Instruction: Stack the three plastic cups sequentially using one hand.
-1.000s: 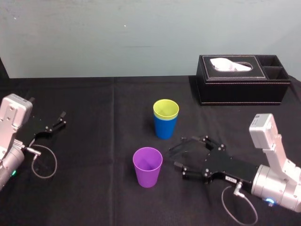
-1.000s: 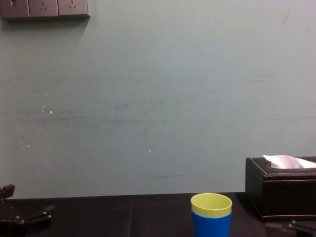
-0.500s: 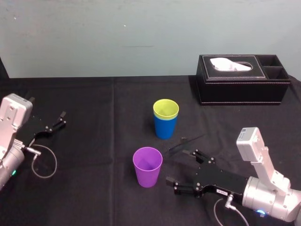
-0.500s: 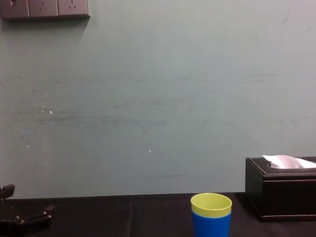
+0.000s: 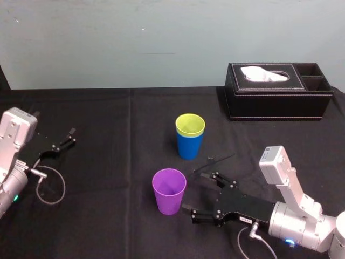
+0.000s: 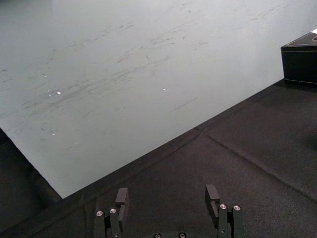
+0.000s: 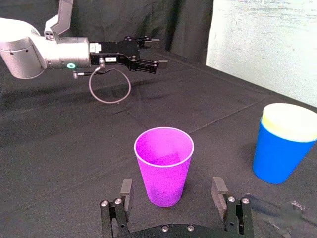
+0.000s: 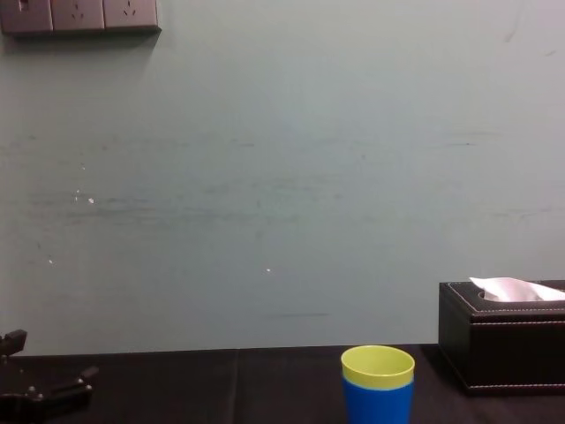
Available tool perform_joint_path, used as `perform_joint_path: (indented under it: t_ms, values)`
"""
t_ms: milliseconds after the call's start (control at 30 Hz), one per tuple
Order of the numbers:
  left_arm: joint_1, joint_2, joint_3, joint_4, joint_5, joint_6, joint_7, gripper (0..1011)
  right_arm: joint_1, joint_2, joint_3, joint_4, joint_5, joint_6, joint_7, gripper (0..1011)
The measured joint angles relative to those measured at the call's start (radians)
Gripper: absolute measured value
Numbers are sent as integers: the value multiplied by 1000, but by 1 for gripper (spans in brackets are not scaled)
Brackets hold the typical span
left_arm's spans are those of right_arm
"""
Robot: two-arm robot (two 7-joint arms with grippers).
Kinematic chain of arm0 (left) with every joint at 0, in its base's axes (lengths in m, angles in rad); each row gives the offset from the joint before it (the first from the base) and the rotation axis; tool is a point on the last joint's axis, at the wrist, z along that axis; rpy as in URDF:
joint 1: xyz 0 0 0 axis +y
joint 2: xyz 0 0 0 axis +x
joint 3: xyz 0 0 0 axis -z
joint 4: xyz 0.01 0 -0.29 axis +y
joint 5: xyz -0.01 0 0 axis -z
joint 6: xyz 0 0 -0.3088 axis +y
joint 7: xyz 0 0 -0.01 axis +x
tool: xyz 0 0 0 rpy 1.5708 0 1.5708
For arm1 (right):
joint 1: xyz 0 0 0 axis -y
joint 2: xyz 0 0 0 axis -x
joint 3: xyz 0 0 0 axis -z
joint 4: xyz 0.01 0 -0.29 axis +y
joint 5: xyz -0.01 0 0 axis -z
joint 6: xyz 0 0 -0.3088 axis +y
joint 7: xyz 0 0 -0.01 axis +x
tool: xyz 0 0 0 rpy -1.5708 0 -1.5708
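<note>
Fingers [image 7: 126,191] of the right gripper [image 5: 195,192]: spread wide, nothing held. The gripper lies low over the counter [image 5: 108,178] at about 5 o'clock in the head view, aimed toward 9 o'clock.

Purple cup [image 5: 169,190]: upright, mouth up, long axis vertical. It stands just beyond the fingertips at their 9 o'clock. In the right wrist view it sits centred on the gap between the two fingers, with its foot about level with the tips. Whether the tips have reached its sides I cannot tell; no contact is visible. The gap looks wider than the cup.

Judgement: the approach is lined up. The coming move is a short advance toward 9 o'clock, then a close on the cup wall.

Target stack: yellow-green cup [image 5: 190,125] nested in the blue cup [image 5: 190,144], upright, at 1 o'clock from the purple cup and apart from it. The lift must clear that yellow-green rim.

Tissue box [image 5: 277,91]: at 2 o'clock on the counter, well apart from the cups.

Left gripper [image 5: 72,136]: parked at 9 o'clock, fingers apart, empty, farther from the purple cup than the right one.
</note>
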Motion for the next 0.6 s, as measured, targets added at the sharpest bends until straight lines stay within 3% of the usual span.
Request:
perform_joint_path:
  t_ms: [600]
  values:
    - [0,0,0,0,0,0,0,1010,43,-31,-38,32,-17,11,4,1003]
